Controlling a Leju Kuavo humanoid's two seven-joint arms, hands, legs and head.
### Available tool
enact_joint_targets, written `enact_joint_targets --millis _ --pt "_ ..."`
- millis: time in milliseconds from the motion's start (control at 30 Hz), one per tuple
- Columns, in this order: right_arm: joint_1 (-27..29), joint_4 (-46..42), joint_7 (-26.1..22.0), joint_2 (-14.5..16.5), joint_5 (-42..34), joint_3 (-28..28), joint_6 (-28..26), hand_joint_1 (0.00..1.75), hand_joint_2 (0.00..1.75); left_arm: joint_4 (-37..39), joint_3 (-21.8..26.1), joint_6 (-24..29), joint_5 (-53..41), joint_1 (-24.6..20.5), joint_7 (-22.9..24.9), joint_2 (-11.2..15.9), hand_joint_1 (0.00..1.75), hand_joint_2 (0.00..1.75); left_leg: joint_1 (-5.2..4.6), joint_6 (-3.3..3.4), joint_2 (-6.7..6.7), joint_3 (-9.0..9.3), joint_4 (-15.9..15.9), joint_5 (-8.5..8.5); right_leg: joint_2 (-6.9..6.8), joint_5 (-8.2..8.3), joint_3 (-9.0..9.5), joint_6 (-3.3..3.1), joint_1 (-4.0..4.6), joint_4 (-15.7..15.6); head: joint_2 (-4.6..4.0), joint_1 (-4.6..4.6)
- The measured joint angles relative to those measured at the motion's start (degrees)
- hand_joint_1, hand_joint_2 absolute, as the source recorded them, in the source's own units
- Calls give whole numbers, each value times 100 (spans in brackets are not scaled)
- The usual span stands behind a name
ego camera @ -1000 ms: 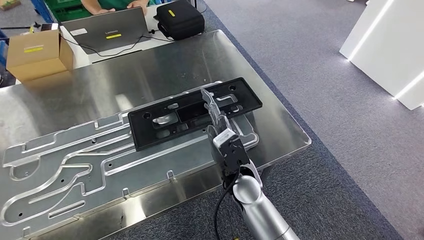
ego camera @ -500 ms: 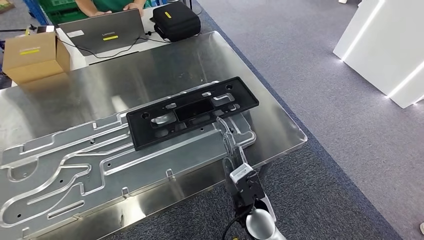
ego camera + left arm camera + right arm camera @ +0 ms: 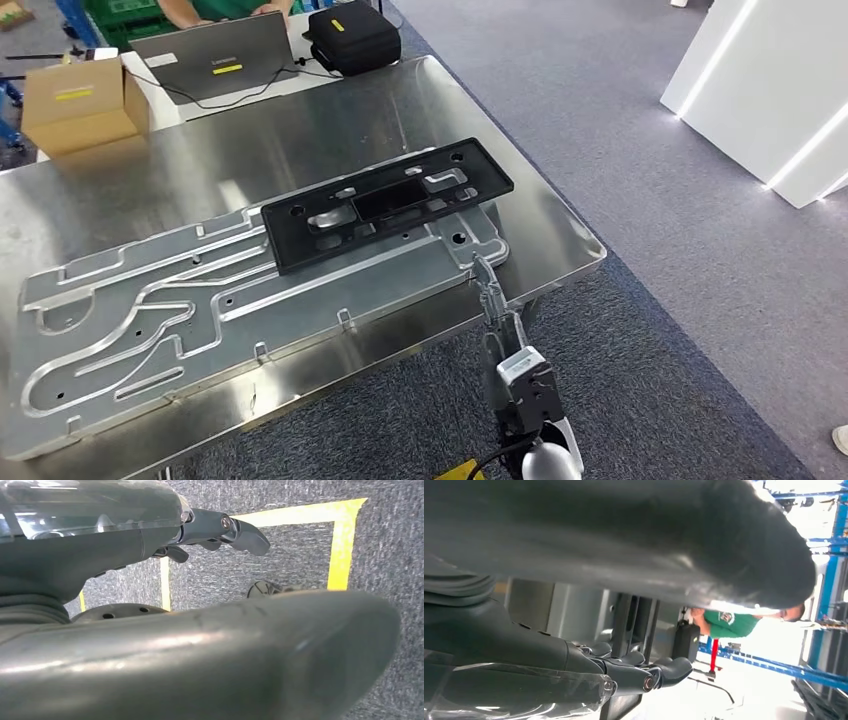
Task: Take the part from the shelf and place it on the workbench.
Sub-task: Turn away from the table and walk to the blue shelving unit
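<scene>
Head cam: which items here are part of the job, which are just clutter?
Job:
black part
workbench
right robot hand
aluminium plate

Clutter:
laptop
cardboard box
black case

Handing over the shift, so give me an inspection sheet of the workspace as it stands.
Surface: steel workbench, holding a grooved aluminium plate.
Job's things: black part lies flat across the plate, free of both hands.
Clutter: cardboard box, laptop, black case at the far end.
Hands: right hand open at the bench's near edge; left hand open above the floor.
Cables: black lead beside the laptop.
Surroundings: grey carpet, yellow floor tape, white panels, a person behind the laptop.
</scene>
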Motion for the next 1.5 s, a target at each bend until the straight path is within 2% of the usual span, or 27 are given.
enact_joint_targets --millis 67,133,200,267,300,367,433,500,567,633,700,733,767,800,867,933,967,1033,1067,1133,1200,1233,1267,1333,1367,1433,1500 --pt "58 -45 35 4 45 -84 25 0 0 0 1 1 -8 7 -1 13 0 0 15 -68 -17 -70 69 -93 -8 107 -87 -77 -18 -29 1 8" --pt "109 -98 65 17 71 -148 45 0 0 0 1 1 -22 15 2 28 0 0 38 -124 -34 -235 504 -598 -17 240 -229 -147 -35 -42 1 -4" --pt "163 -133 79 26 80 -203 59 0 0 0 1 1 -45 15 4 39 0 0 52 -161 -37 -392 1223 -1128 -16 364 -386 -166 -31 -37 1 -12" --pt "215 -147 83 31 87 -255 80 0 0 0 1 1 -61 8 5 50 0 0 61 -176 -37 -337 1622 -1168 -19 481 -547 -152 -30 -25 0 -11" --pt "235 -156 84 33 88 -277 93 0 0 0 1 2 -63 6 5 57 0 0 65 -176 -37 -171 1542 -1027 -18 538 -629 -139 -32 -15 0 -11" --pt "261 -194 85 40 89 -306 114 0 0 0 1 2 -66 -6 5 73 0 0 66 -156 -48 440 838 -810 -10 636 -769 -101 -32 19 1 -12" --pt "273 -244 86 54 89 -326 129 0 0 0 1 2 -67 -25 4 83 0 0 47 -103 -71 986 47 -866 -7 723 -843 -39 -24 49 1 -8" --pt "284 -275 90 68 89 -341 143 0 0 0 0 2 -68 -34 3 86 0 0 18 -35 -81 1103 -219 -916 -11 817 -863 34 -27 40 1 -7" --pt "311 -293 97 76 89 -358 163 0 0 0 -1 4 -68 -31 6 86 0 0 32 54 -54 1021 -230 -809 -8 786 -905 100 -41 84 0 -8" --pt "342 -312 100 80 91 -384 197 0 0 0 0 7 -68 -30 8 87 0 0 46 147 -19 901 -251 -672 -5 367 -1040 141 -54 445 0 6" --pt "367 -322 99 81 93 -408 230 0 0 0 0 8 -71 -28 7 92 0 0 20 189 -1 745 -239 -545 -7 -186 -1219 166 -62 1138 0 18" --pt "382 -324 99 81 93 -418 239 0 0 0 0 8 -75 -27 7 94 0 0 8 192 4 658 -228 -482 -7 -311 -1262 177 -63 1446 0 19" --pt "396 -324 99 81 93 -426 244 0 0 0 -1 8 -79 -27 5 96 0 0 -3 189 9 563 -209 -421 -7 -299 -1235 180 -62 1618 0 18" --pt "408 -327 98 81 93 -434 248 0 0 0 -1 7 -81 -28 4 97 0 0 -12 182 11 462 -183 -364 -8 -177 -1114 173 -60 1599 0 18" --pt "419 -348 93 82 93 -440 254 0 0 0 -1 4 -85 -29 -3 99 0 0 -22 157 10 278 -114 -267 -9 71 -594 125 -52 1025 0 18" --pt "425 -395 81 85 93 -442 260 0 0 0 -2 1 -85 -28 -11 100 0 0 -35 112 6 163 -58 -183 -11 35 -56 66 -19 249 0 14" --pt "431 -416 74 86 93 -444 262 0 0 0 -3 0 -85 -27 -14 100 0 0 -32 81 4 137 -50 -137 -10 -18 78 40 4 20 0 22" --pt "456 -440 71 90 91 -452 263 0 0 0 -3 -1 -86 -21 -19 101 0 0 -20 12 -3 107 -63 -50 -13 31 65 -23 21 -85 1 39" --pt "467 -444 70 93 91 -457 264 0 0 0 -3 -2 -87 -17 -21 102 0 0 -11 -23 -13 71 -38 -82 -18 92 22 -62 13 -105 0 51" --pt "482 -457 69 106 89 -460 265 0 0 0 -3 -7 -96 -4 -24 104 0 0 3 -89 -34 -70 257 -465 -32 240 -117 -145 -16 -133 1 41" --pt "493 -469 68 117 87 -462 265 0 0 0 -4 -13 -105 1 -25 104 0 0 30 -140 -41 -250 945 -1058 -34 384 -298 -181 -15 -127 1 26" --pt "500 -472 68 119 87 -464 265 0 0 0 -6 -14 -109 1 -24 104 0 0 44 -160 -41 -299 1291 -1218 -35 457 -396 -178 -13 -119 0 23" --pt "504 -473 68 119 87 -465 265 0 0 0 -7 -14 -112 -1 -24 104 0 0 56 -176 -42 -286 1529 -1229 -36 530 -502 -168 -14 -106 0 23" --pt "509 -473 68 120 85 -473 265 0 0 0 -10 -14 -117 -3 -23 109 0 0 81 -196 -41 -6 1461 -925 -36 664 -713 -136 -22 -69 1 22" --pt "510 -476 68 120 84 -479 265 0 0 0 -12 -14 -118 -8 -23 112 0 0 93 -200 -44 278 1153 -791 -33 726 -805 -113 -27 -41 1 21" --pt "512 -500 67 125 80 -489 270 0 0 -1 -15 -12 -119 -27 -21 117 0 0 86 -174 -55 937 282 -841 -28 829 -936 -49 -24 21 1 23" --pt "514 -526 65 132 78 -493 286 0 0 -1 -16 -7 -117 -42 -20 117 0 0 55 -105 -64 1246 -219 -995 -35 935 -979 26 -24 36 0 27"
